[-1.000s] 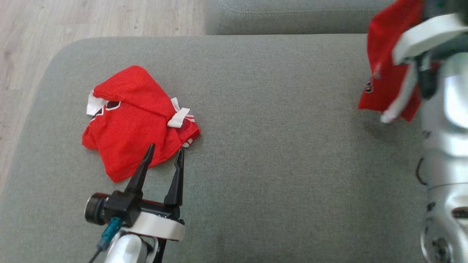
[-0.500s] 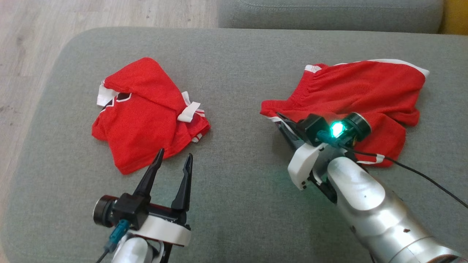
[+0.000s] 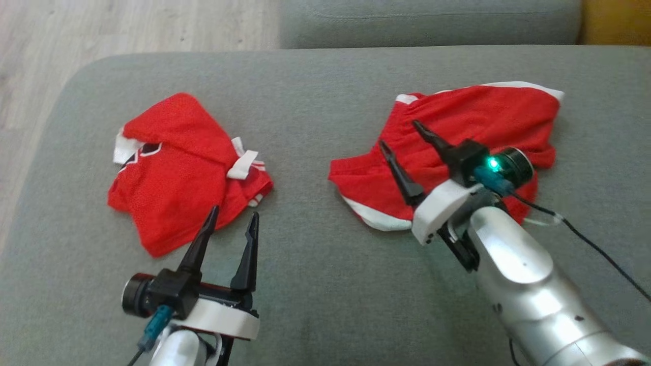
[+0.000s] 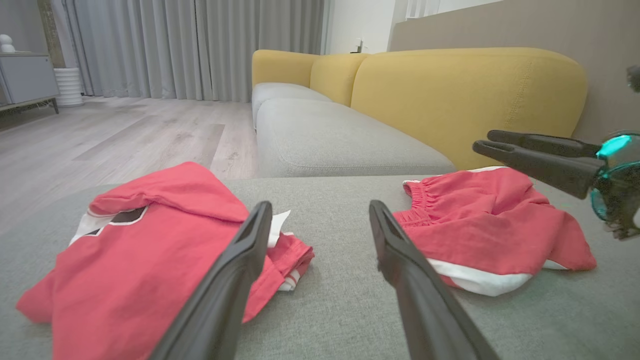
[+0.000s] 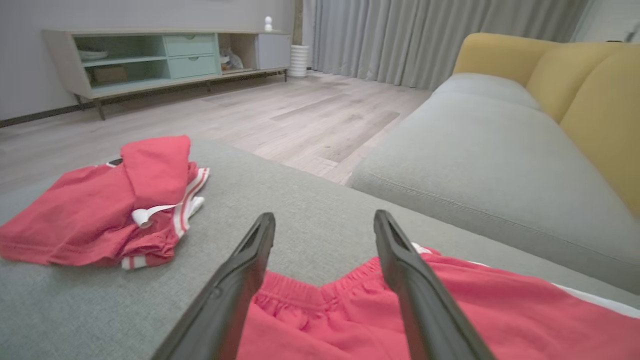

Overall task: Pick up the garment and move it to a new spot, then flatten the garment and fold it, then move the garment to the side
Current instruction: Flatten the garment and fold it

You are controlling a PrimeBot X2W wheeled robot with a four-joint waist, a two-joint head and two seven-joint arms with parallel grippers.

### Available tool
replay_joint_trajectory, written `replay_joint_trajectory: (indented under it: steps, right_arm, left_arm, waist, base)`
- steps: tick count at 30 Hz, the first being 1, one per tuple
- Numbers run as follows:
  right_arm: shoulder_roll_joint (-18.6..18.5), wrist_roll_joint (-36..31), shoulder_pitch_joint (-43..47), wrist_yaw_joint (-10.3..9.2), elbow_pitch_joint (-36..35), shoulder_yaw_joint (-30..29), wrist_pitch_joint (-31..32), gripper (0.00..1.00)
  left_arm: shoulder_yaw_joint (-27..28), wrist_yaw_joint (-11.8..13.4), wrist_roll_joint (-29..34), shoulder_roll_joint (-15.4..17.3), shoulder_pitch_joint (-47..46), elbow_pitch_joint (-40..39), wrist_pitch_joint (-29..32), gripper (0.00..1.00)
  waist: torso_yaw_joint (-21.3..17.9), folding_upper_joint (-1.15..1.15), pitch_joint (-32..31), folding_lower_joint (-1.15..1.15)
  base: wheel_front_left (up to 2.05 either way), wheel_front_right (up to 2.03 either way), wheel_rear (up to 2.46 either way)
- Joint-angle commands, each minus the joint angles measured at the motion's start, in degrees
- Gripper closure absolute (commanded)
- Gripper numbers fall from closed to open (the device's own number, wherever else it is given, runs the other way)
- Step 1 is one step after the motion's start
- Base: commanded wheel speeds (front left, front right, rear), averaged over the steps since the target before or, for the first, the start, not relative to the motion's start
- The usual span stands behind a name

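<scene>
ok so the right gripper (image 3: 400, 133) has its fingers spread wide with nothing between them. It hangs just over the red shorts (image 3: 483, 112), sitting centre-right of the head view and pointing up and to the left. From the left wrist cam you can see the right gripper (image 4: 486, 140) at the right edge, floating clear above the shorts (image 4: 480, 225), not touching the cloth. Its own wrist cam looks down between the two dark fingers (image 5: 240, 280) at the gathered waistband of the shorts (image 5: 500, 310) along the bottom of the frame.

The left gripper (image 3: 234, 211) is at lower left of the head view, fingers wide apart too and empty. Its tips sit just beside the lower edge of a crumpled red jersey (image 3: 173, 173) with white trim, and I can't tell if they touch it.

The shorts lie rumpled on the right half of the grey sofa cushion (image 3: 325, 101), with a white stripe along the near edge. The jersey lies on the left half, well apart from them. Past that there's a pale wood floor (image 3: 127, 25) at upper left, and the wrist cam shows a yellow backrest (image 4: 465, 90).
</scene>
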Motion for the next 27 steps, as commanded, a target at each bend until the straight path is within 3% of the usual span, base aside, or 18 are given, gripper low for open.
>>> replay_joint_trajectory:
  steps: [1,6,15,21,27]
  right_arm:
    - [1.2,-0.29,1.19,-0.04,-2.16,-0.68,-0.93,0.0]
    - [0.92,-2.45,5.82,-0.04,-5.5,-7.32,-1.08,0.0]
    - [1.13,-3.58,20.01,-0.04,-15.22,-26.72,0.73,0.0]
    - [1.18,0.55,22.94,-0.04,-17.8,-29.69,2.89,0.0]
    - [1.19,4.16,20.29,-0.04,-14.16,-30.76,6.93,0.0]
  left_arm:
    - [2.16,0.2,0.75,-0.17,-0.98,-2.11,-0.55,0.0]
    - [2.82,0.14,1.09,-0.31,-0.5,-2.46,-0.55,0.0]
    - [2.86,-0.3,1.55,-0.78,-0.01,-2.62,-0.55,0.0]
    - [2.5,-0.84,2.06,-0.94,-0.84,-2.34,-0.55,0.0]
    - [2.37,-1.38,2.5,-0.96,-1.82,-1.72,-0.55,0.0]
  waist:
    - [-1.33,0.0,-0.72,0.0]
    - [-3.88,0.0,-1.5,0.0]
    - [-6.2,0.0,-1.36,0.0]
    - [-5.99,0.0,0.16,0.0]
    - [-4.26,0.0,1.84,0.0]
  base:
    - [0.0,0.0,0.0]
    - [0.0,0.0,0.0]
    - [0.0,0.0,0.0]
    - [0.0,0.0,0.0]
    - [0.0,0.0,0.0]
